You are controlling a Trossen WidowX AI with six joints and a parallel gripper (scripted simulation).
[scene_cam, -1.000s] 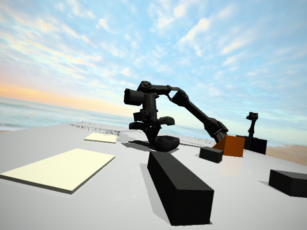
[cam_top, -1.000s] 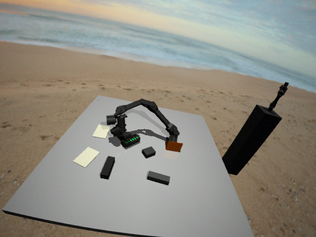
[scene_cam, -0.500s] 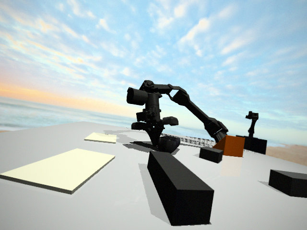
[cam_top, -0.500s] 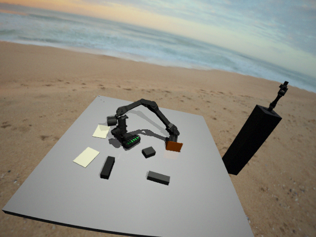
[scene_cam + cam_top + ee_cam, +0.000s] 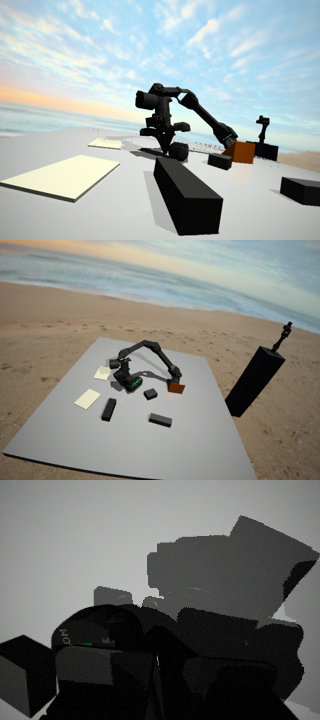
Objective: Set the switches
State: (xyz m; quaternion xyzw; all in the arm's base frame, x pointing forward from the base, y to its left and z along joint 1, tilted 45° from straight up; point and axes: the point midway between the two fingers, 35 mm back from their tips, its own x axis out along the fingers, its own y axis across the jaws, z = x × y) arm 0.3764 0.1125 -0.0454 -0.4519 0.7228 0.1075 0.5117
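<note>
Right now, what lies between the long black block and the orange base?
In the top view, a small dark block lies between the long black block and the orange base.

Matte black arm [image 5: 157, 349] throughout, built from slim boxy links and bulkier rounded joints. Stubby black cylinder [image 5: 146, 100] jutting sideways near the wrist (a motor housing, by shape). Tapered black gripper [image 5: 165, 149], fingers pressed together. Orange block base [image 5: 176, 388].
</note>
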